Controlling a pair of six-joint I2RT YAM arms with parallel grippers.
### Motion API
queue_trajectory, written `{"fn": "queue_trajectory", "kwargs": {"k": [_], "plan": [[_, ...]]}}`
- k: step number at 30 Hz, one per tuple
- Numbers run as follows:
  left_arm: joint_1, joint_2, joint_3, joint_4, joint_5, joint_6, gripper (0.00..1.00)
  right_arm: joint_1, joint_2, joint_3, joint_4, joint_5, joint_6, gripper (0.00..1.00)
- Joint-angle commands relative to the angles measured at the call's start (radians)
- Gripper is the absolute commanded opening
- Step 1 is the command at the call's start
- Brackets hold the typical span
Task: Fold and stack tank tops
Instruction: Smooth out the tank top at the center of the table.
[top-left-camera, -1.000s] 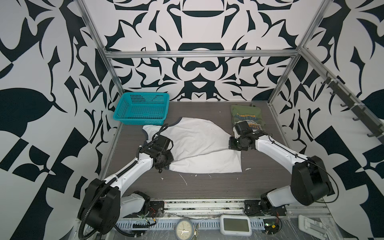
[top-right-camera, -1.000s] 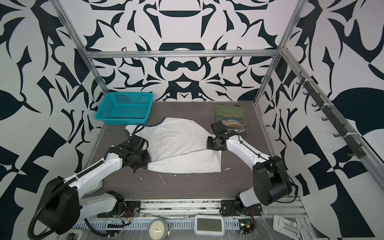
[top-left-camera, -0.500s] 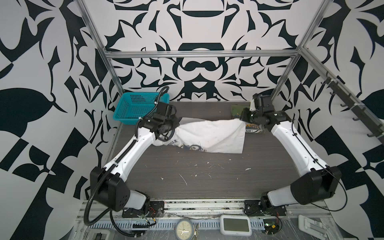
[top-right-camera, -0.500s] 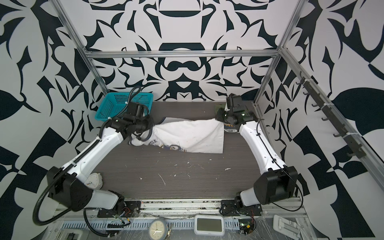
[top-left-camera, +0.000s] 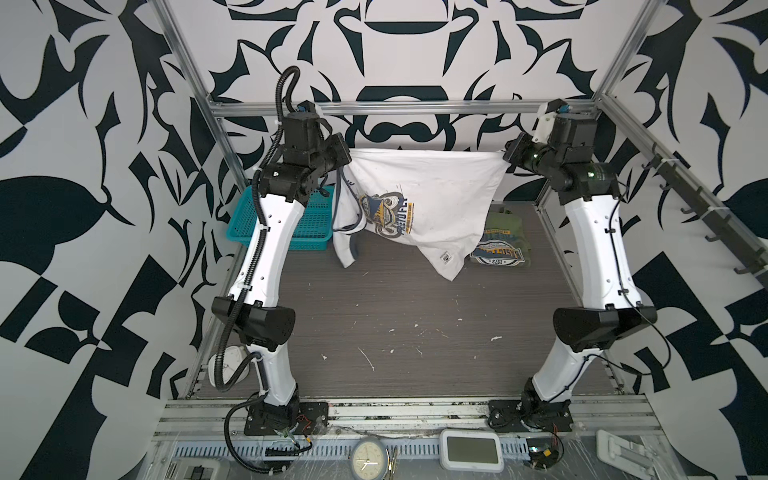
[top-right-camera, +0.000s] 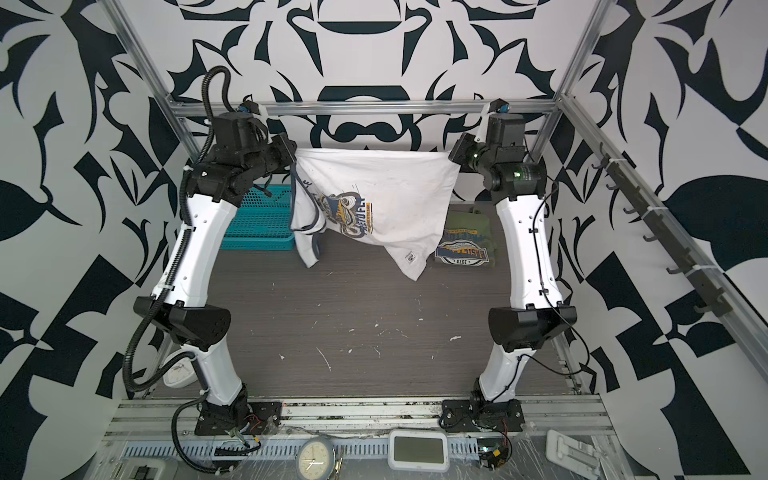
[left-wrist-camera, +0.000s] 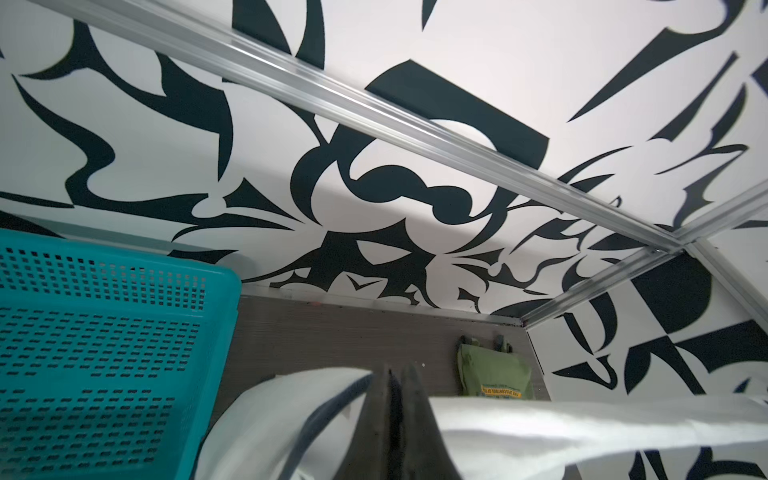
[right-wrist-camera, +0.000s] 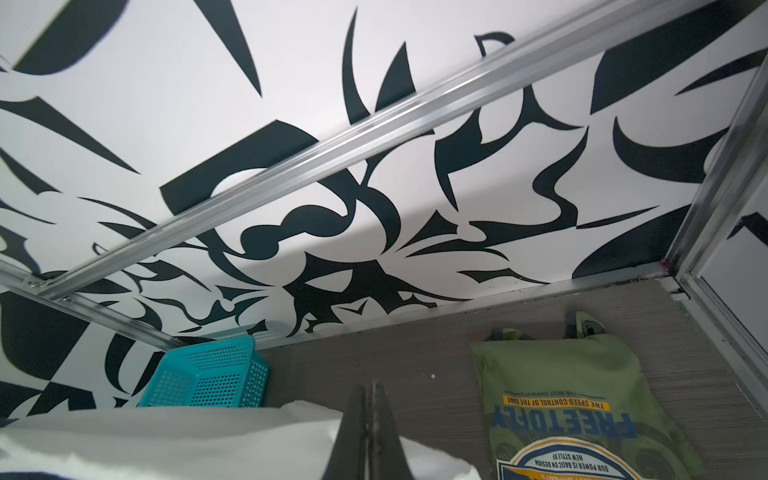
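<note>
- Step in hand: the white tank top (top-left-camera: 419, 195) hangs in the air, its upper edge pulled taut between both arms over the far half of the table (top-left-camera: 395, 324). The chest graphic faces the top cameras, tilted. I judge this a spread-out before laying it flat to fold.
- The left gripper (top-left-camera: 347, 156) is pinched tight on the upper left corner and the right gripper (top-left-camera: 505, 154) on the upper right corner. In both wrist views the jaws are pressed together with white cloth at them.
- The olive green tank top (top-left-camera: 500, 245) lies folded at the far right of the table, graphic up. It is probably the base of the stack.
- The teal basket (top-left-camera: 316, 220) sits far left, partly behind the left arm.
- Next move calls for both arms to descend together with the edge kept taut, landing the shirt on the bare middle of the table. The low-hanging corners would touch first and may bunch.
- Hard to make out:
  - The straps on the left hang twisted, so I cannot tell which edge is gripped.
  - The hanging right corner overlaps the olive shirt in both top views, and I cannot tell whether they touch.
</note>
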Motion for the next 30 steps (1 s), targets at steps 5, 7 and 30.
{"fn": "queue_trajectory", "kwargs": {"k": [5,7,30], "plan": [[-0.003,-0.343,-0.555,0.159,0.174,-0.026,0.0,-0.004,-0.363,-0.526,0.113,-0.048,-0.004,0.0],[-0.013,-0.452,-0.754,0.191,0.225,-0.052,0.0,-0.003,-0.49,-0.731,0.134,-0.064,-0.002,0.0],[-0.07,-0.22,-0.671,-0.005,-0.065,-0.006,0.0,-0.011,-0.383,-0.781,0.167,-0.011,-0.011,0.0]]}}
